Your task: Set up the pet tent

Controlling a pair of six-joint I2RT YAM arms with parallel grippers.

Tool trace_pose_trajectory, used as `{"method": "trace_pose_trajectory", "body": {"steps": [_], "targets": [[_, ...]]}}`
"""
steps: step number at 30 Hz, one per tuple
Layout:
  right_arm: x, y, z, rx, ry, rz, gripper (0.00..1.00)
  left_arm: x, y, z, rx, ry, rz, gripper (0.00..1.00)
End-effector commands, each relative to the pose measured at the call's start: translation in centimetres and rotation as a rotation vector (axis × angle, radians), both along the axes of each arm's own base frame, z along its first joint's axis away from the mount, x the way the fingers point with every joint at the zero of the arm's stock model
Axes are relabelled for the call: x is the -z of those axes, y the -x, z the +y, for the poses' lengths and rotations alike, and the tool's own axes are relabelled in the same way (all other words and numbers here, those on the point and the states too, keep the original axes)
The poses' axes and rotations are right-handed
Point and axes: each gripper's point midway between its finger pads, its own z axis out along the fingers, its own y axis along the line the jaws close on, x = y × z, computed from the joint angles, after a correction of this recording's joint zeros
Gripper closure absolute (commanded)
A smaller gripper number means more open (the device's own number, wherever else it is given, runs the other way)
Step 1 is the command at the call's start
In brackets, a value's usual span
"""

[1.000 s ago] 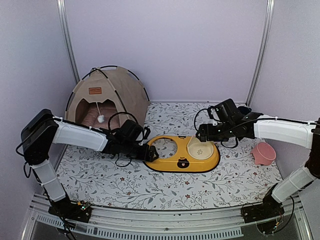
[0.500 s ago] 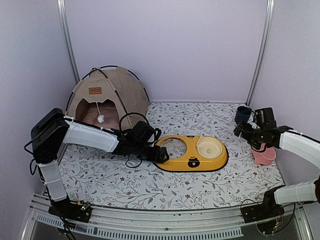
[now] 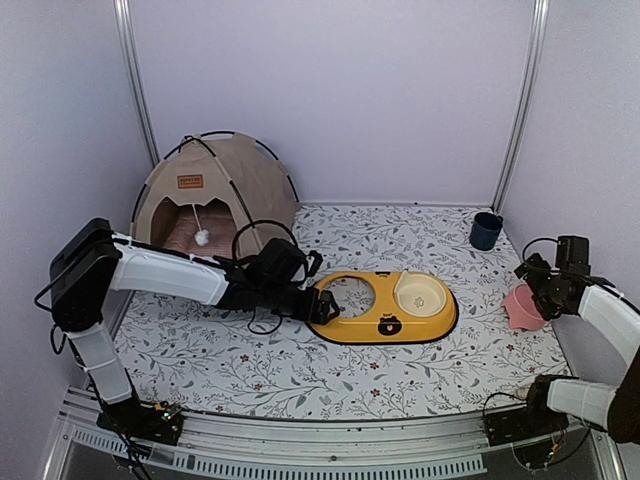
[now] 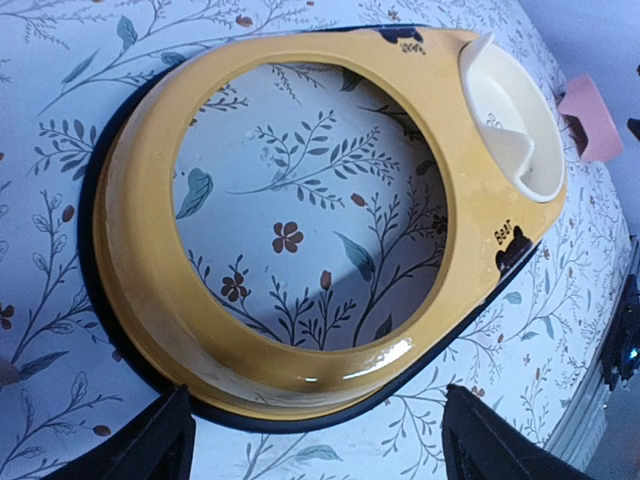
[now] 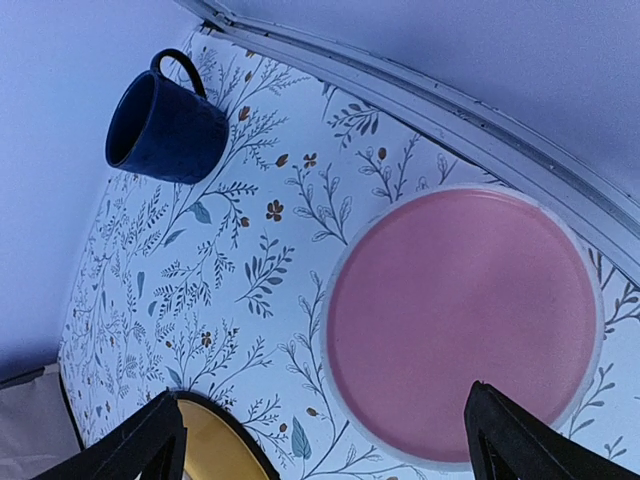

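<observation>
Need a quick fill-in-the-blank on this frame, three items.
1. The pet tent stands at the back ____ of the table.
2. The yellow bowl stand holds ____ cream bowl.
3. The right gripper above the pink bowl is ____.
Missing: left; one; open.

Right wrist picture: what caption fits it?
Open right gripper above a pink bowl, blue mug nearby on flowery mat.

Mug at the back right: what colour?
Dark blue mug, clearest in the right wrist view.
</observation>
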Motion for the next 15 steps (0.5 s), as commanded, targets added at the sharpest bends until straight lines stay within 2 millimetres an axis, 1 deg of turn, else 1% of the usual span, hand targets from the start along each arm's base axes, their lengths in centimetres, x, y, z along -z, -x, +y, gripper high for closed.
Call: {"method": "trace_pose_trajectory", "body": {"steps": [1, 8, 10, 15], "targets": [[0.2, 1.4, -0.4, 0.047, -0.081, -0.018, 0.01, -1.8, 0.4, 0.2, 0.014, 0.023, -0.049, 0.14], [2.6, 3.6, -1.0, 0.089, -0.192, 0.033, 0.01, -2.9, 0.6, 0.7, 0.021, 0.044, -0.078, 0.13], [3.4, 4.3, -0.8, 0.093, -0.233, 0.043, 0.01, -3.4, 0.7, 0.9, 0.021, 0.054, -0.089, 0.12], [4.5, 5.0, -0.5, 0.123, -0.301, 0.038, 0.01, -3.6, 1.0, 1.7, 0.016, 0.061, -0.100, 0.12]]}}
